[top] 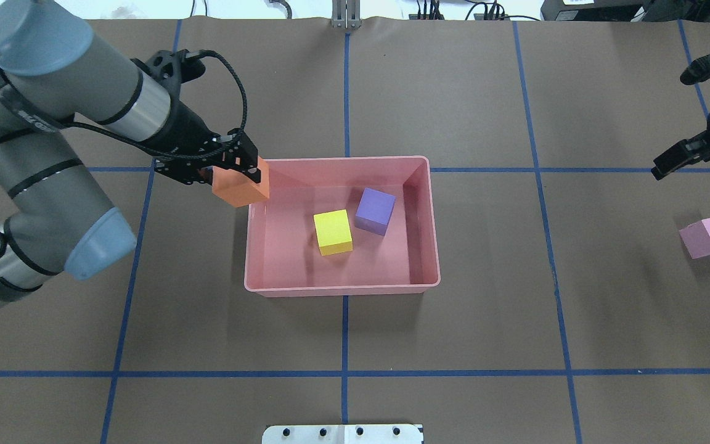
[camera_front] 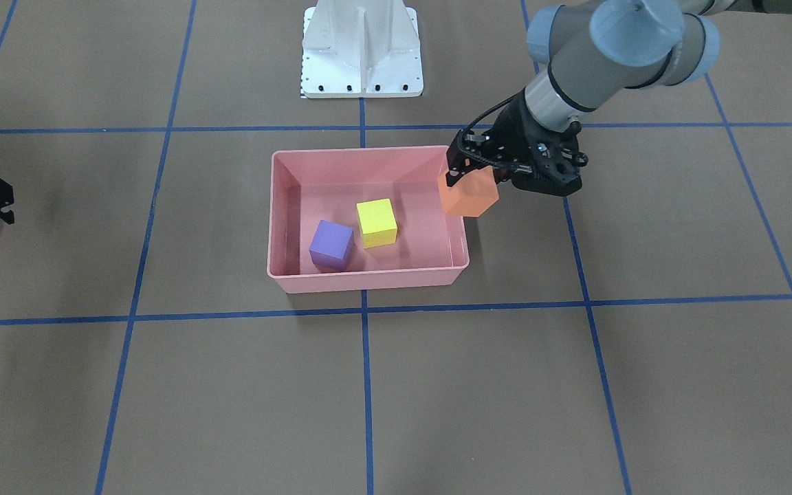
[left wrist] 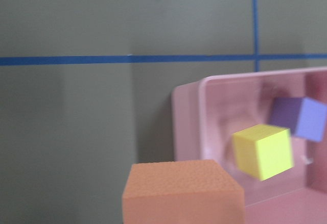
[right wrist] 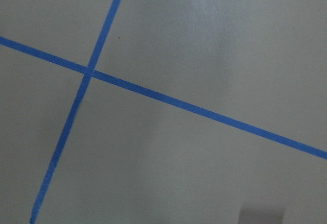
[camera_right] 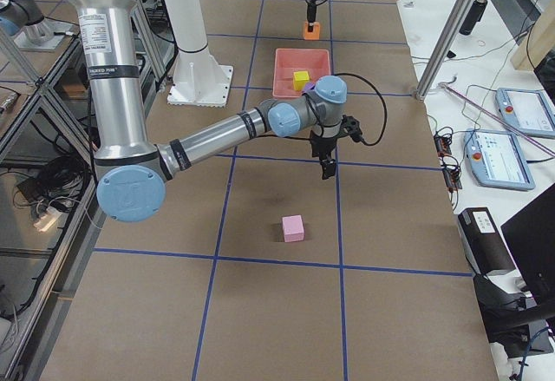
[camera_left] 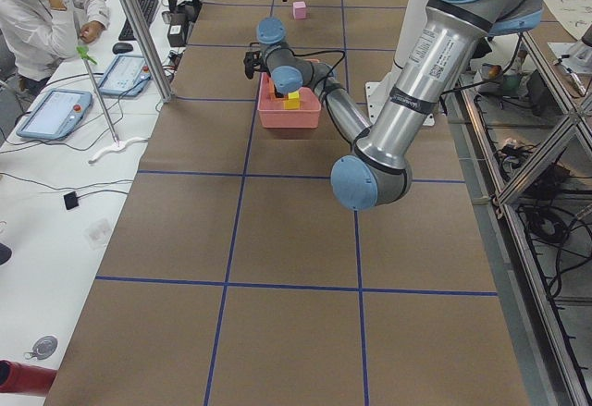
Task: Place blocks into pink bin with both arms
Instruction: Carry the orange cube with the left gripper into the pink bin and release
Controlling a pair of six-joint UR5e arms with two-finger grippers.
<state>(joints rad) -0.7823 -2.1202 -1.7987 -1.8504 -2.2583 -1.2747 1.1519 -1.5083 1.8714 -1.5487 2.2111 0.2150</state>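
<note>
Showing the left gripper (top: pixel 236 174) opening its two fingers around the orange block (top: pixel 241 190) and letting it go above the table at the left wall of the pink bin (top: pixel 342 159), near the far corner. Overlapping that rim in the overhead view, yet sitting mostly outside it. With the open floor lying toward the robot's right from the gripper.

Showing the yellow block (top: pixel 333 232) and the purple block (top: pixel 375 211) resting inside the bin, close together, the yellow one being nearer the incoming corner and leaving bare floor between itself and the left wall.

Showing the light pink block (top: pixel 709 237) lying on the table, well apart from the bin, on the robot's right. Showing the right gripper (top: pixel 669 161) hanging empty near that block and farther from the robot than it, fingers not clear enough for telling apart from together.

Counting two blocks in, one being let go and one waiting, the right arm being the nearer to the last.
</note>
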